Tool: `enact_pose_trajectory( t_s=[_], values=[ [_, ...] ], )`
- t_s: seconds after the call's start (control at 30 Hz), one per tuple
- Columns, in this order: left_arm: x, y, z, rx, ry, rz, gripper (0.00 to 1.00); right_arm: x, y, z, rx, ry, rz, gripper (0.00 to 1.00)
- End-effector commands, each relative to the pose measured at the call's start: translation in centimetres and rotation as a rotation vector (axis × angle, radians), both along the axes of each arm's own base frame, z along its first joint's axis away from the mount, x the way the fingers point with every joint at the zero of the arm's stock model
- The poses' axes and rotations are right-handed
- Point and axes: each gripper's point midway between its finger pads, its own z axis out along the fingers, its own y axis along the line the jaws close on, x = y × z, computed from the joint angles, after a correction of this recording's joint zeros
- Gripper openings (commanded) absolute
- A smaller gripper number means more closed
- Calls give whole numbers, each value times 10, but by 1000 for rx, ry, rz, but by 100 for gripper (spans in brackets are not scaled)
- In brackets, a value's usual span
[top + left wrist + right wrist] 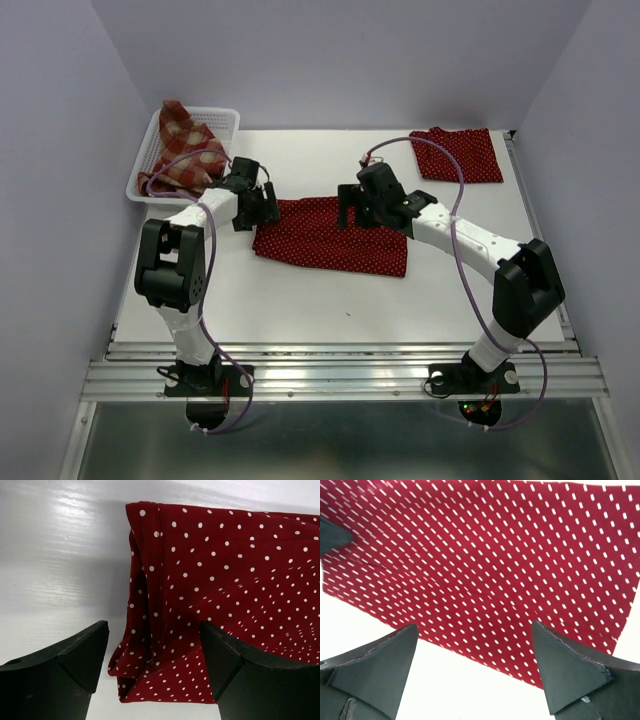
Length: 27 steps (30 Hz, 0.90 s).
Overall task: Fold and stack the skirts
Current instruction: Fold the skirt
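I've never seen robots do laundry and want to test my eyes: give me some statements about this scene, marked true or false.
1. The plaid skirt lies in the white basket. True.
2. Two dotted skirts lie on the table: the middle dotted skirt and the far dotted skirt. True.
3. Both grippers clamp cloth. False: the left gripper and the right gripper stand open, holding nothing.
4. The dotted skirts are stacked. False: they lie apart, one at the far right corner.

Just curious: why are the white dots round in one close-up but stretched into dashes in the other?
Right wrist view: the polka-dot skirt is blurred, smearing dots into streaks. Left wrist view: it is sharp, with glare on the table. Top view: even, soft light.
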Motion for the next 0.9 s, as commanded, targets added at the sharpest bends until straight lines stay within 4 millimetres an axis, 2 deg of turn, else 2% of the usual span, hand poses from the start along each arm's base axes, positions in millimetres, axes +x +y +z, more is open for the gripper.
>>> enact_pose_trajectory(
  t_s=[0.0,0.03,0.13,0.27,0.4,0.43,0.47,0.5,0.53,0.6,0.67,0.7,0.77,0.87],
  values=[
    [7,-6,12,-39,-72,-55,84,-7,-11,-4,-60,13,2,100],
    [6,-7,4,-43,-65,-61,89,-7,-11,-5,-63,17,3,100],
    [2,-14,-16,-73,-13,-92,89,-8,-11,-7,-68,22,10,100],
    [-10,-22,-34,-98,44,-128,84,-7,-16,-9,-92,17,-8,100],
    [-22,-29,-52,-104,95,-145,69,-7,-19,-10,-96,18,-21,100],
    [-25,-29,-57,-103,111,-139,57,-8,-19,-10,-96,18,-23,100],
    [-25,-28,-60,-96,116,-133,50,-9,-20,-11,-98,20,-23,100],
    [-26,-28,-59,-93,120,-131,34,-9,-20,-11,-98,18,-24,100],
    [-24,-30,-57,-95,110,-135,25,-9,-21,-11,-100,20,-27,100],
    [-23,-30,-50,-101,92,-127,0,-11,-23,-13,-105,22,-29,100],
    [-18,-31,-39,-95,62,-115,0,-12,-25,-13,-105,23,-37,100],
    [-13,-31,-25,-94,28,-106,0,-12,-26,-15,-111,23,-36,100],
    [-7,-30,-8,-80,-11,-81,0,-10,-26,-15,-122,10,-26,100],
    [1,-27,24,-64,-76,-27,0,-6,-14,-10,-79,-36,35,100]
  ],
)
